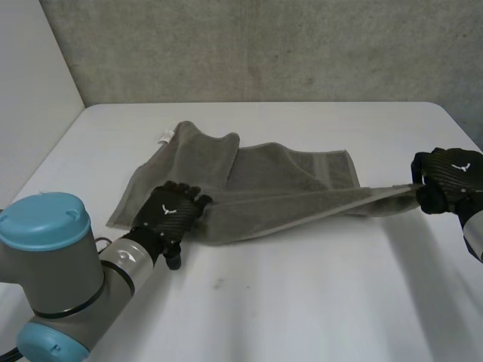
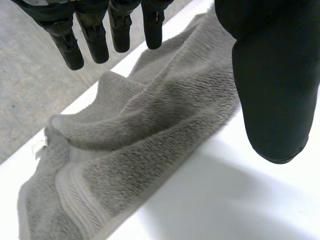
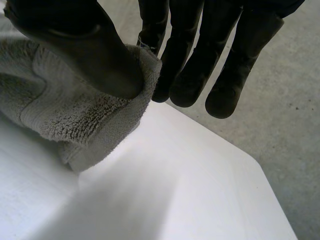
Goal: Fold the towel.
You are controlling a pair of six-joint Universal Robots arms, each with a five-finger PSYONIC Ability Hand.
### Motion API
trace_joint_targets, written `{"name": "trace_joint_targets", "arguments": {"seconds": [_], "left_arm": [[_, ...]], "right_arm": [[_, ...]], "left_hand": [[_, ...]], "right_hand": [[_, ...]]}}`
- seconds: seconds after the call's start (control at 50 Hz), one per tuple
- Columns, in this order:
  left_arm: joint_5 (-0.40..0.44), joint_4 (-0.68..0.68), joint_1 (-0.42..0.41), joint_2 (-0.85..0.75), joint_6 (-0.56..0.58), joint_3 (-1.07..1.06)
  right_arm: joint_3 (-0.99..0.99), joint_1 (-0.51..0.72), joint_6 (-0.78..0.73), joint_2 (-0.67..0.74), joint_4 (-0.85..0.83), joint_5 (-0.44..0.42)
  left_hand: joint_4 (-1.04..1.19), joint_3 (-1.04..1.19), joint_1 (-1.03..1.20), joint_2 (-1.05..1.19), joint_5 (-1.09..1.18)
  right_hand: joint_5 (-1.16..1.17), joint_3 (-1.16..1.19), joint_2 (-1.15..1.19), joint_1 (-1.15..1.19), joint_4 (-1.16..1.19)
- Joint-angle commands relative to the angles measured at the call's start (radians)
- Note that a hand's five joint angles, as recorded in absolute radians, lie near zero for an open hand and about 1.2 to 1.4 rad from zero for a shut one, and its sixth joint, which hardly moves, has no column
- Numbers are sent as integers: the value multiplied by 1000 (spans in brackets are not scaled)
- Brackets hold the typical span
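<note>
towel: grey terry towel (image 1: 287, 177), rumpled, mid-table on the white flat table (image 1: 302, 302); left part bunched and partly doubled over, right end drawn out into a narrow strip.
left hand: black left hand (image 1: 172, 213) hovers over the towel's near-left edge; fingers straight and spread, thumb apart, nothing gripped.
right hand: black right hand (image 1: 447, 179) near the table's right edge; thumb pinches the towel's right corner against the fingers, corner lifted off the surface.
step: probably holding the right corner out to stretch the towel flat; early, no clean fold yet.
do it well: firm pinch, lift the strip clear of the table, keep it taut, open the towel flat before folding; left hand should press flat so the body doesn't drag.
around: grey concrete wall (image 1: 264, 45) behind the table; small white label tag (image 1: 165, 136) at the towel's far-left corner.
in the way: bunched left folds likely spoil alignment; the right hand is close to the table edge.
</note>
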Motion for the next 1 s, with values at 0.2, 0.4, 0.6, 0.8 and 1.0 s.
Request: {"name": "trace_joint_targets", "arguments": {"seconds": [0.2, 0.4, 0.6, 0.8, 1.0], "left_arm": [[-19, 52, 68, -37, -21, 6], [-16, 44, 169, -47, -15, 15], [-1, 36, 325, -107, -9, 87], [1, 32, 356, -208, -9, 161], [4, 30, 356, -254, -10, 208]], "right_arm": [[5, -48, 52, 15, -3, -36], [8, -46, 47, 34, -3, -36], [10, -42, 46, 51, -3, -38], [11, -40, 46, 55, -1, -38], [13, -40, 46, 57, -3, -38]], "left_hand": [[65, 65, 60, 67, 49], [253, 253, 248, 255, 236], [235, 236, 230, 237, 219], [232, 233, 227, 234, 216], [235, 236, 230, 237, 219]], "right_hand": [[44, 72, 58, 59, 55], [44, 72, 58, 59, 55], [44, 72, 58, 59, 55], [44, 72, 58, 59, 55], [44, 72, 58, 59, 55]]}}
